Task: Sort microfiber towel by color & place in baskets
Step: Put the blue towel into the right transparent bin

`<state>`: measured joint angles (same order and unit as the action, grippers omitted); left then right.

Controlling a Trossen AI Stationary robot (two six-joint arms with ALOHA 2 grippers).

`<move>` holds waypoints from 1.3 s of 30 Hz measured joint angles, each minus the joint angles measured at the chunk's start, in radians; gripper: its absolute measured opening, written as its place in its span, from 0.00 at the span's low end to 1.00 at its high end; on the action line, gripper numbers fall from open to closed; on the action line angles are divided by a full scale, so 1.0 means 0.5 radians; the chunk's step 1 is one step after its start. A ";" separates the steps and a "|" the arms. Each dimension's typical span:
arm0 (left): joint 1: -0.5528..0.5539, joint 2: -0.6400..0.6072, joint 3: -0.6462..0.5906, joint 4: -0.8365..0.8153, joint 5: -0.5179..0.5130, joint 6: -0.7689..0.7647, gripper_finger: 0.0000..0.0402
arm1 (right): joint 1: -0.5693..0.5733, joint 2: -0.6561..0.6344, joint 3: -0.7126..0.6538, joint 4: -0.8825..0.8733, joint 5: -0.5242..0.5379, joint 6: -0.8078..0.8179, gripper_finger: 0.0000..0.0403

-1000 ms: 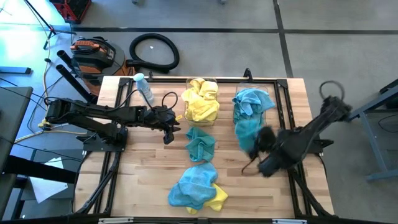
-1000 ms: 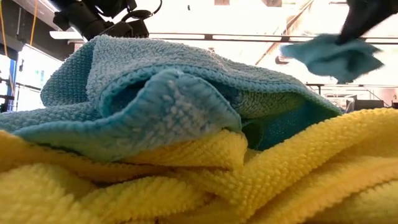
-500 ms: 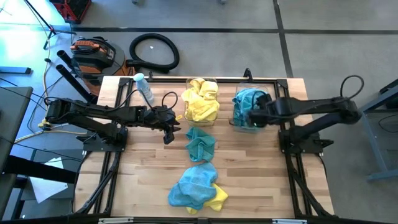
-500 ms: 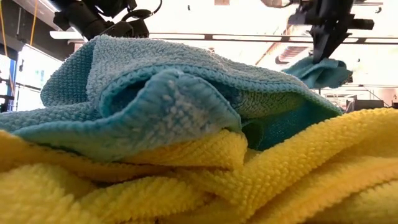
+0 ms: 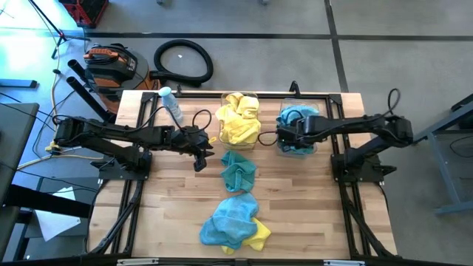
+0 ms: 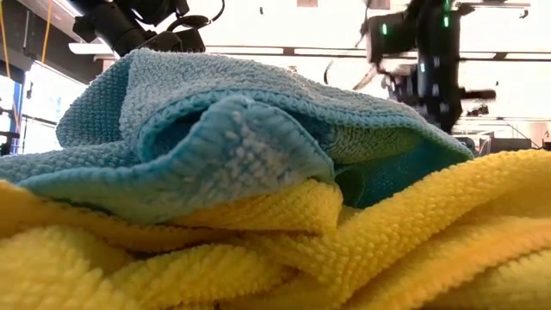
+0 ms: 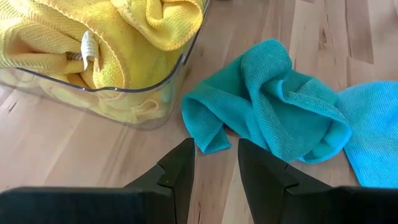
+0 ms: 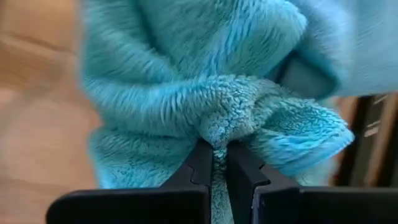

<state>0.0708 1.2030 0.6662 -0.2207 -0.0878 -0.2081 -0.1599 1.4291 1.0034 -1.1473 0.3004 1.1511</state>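
**R:** Towel status: 1 teal towel is pinched by a fold between the right gripper fingers, directly over the right basket, which already holds teal cloth. The left basket is stuffed with yellow towels.

**K:** What is left on the table?

**R:** 1 loose teal towel lies just in front of the yellow basket. Nearer the front edge sits a heap with teal on top and yellow poking out underneath.

**K:** Risks from here?

**R:** 3, as I judge it. 1: the fuzzy pile may cling to the pads when the jaws part, so the towel could lift back out with the arm. 2: only a small fold is gripped, and loose cloth could drape over the basket rim and slide out onto the wood. 3: in the mixed heap, a grab at teal could drag the yellow up too, and it would land in the wrong basket.

**K:** Arm poses?

**R:** Right arm is stretched across the back of the table from its base, wrist over the teal basket, jaws clamped on the cloth. Left gripper hangs low just beside the yellow basket, fingers parted and empty, pointed at the loose teal towel.
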 joint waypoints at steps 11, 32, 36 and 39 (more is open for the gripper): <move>0.000 0.000 0.000 0.000 0.000 0.001 0.28 | -0.130 0.006 -0.406 0.596 -0.328 -0.081 0.15; 0.000 0.000 0.000 0.000 -0.001 0.000 0.28 | -0.054 0.004 0.280 -0.303 -0.051 -0.275 0.47; 0.000 0.000 0.000 0.001 -0.004 -0.001 0.28 | 0.135 -0.092 0.414 -0.434 0.059 -0.222 0.47; -0.001 0.000 0.000 0.003 -0.059 -0.039 0.28 | 0.347 -0.231 0.423 -0.432 0.185 -0.103 0.47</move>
<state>0.0704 1.2032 0.6662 -0.2190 -0.1171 -0.2278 0.0135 1.3135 1.2148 -1.3634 0.3928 1.0998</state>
